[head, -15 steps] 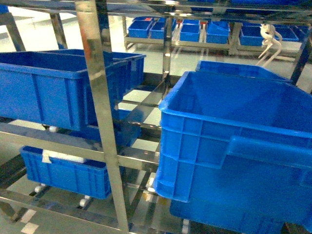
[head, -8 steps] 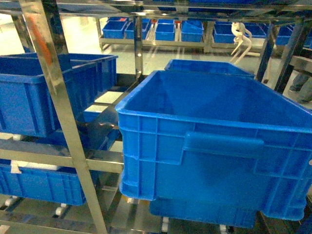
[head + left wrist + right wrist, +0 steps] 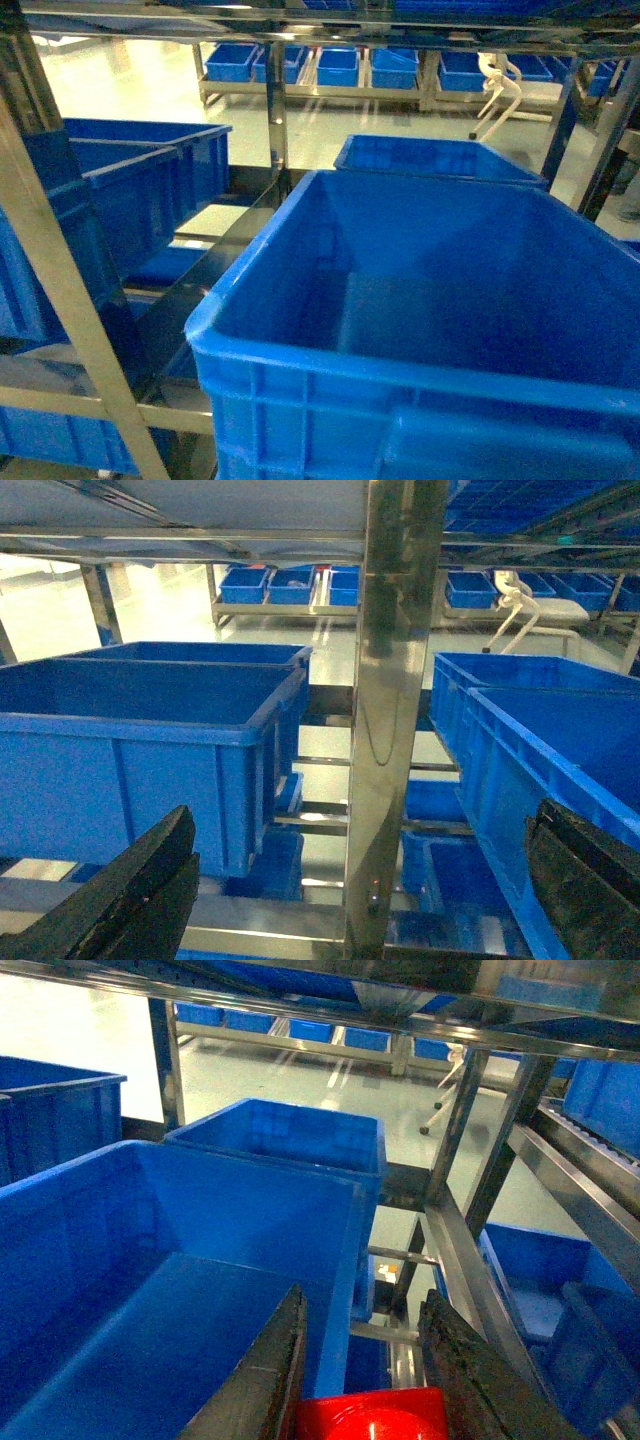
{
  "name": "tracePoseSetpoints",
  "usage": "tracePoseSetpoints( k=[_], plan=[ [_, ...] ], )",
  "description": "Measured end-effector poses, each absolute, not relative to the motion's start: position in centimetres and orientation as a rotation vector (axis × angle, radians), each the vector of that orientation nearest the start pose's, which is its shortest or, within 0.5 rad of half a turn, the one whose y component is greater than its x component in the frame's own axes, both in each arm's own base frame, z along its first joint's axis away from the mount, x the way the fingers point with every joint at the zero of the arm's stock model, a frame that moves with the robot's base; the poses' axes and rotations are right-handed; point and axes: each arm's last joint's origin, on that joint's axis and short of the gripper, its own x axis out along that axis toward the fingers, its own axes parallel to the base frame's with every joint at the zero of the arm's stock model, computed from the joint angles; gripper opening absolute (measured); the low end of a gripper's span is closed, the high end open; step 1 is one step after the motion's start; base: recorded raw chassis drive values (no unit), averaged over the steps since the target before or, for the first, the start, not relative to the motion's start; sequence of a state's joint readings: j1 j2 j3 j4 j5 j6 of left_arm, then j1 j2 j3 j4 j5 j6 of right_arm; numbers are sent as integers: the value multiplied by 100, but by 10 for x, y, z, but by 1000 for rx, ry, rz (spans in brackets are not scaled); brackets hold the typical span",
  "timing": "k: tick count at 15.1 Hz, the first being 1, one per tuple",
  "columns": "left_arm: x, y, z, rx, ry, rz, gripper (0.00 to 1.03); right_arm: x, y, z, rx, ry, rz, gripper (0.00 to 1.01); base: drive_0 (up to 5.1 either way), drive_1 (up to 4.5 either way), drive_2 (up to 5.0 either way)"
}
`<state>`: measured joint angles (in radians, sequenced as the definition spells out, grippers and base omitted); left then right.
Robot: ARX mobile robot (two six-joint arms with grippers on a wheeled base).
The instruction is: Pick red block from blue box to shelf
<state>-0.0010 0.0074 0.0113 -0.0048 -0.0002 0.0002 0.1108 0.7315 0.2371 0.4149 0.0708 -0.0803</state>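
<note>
My right gripper [image 3: 362, 1400] is closed on the red block [image 3: 368, 1416], my left gripper [image 3: 350, 885] is wide open and holds nothing, so I should move slowly over the big blue crate [image 3: 430, 330] and set it flat on the shelf [image 3: 470, 1250].

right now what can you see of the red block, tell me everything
Only the top of the red block shows, at the bottom edge of the right wrist view: glossy red plastic with a rounded highlight. It sits between the two dark jaws of the right gripper, which close on it from either side. Behind it lies a large blue crate on the steel shelf. The block's lower part is out of frame, and the other views don't show it.
</note>
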Motion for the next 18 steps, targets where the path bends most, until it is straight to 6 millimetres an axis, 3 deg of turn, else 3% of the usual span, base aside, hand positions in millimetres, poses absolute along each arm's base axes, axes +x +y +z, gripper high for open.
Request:
tracePoseSetpoints(
  k=[18],
  plan=[
    [97, 0, 166, 0, 0, 0, 98, 164, 16, 208, -88, 82, 43, 27, 0, 0, 0]
  ],
)
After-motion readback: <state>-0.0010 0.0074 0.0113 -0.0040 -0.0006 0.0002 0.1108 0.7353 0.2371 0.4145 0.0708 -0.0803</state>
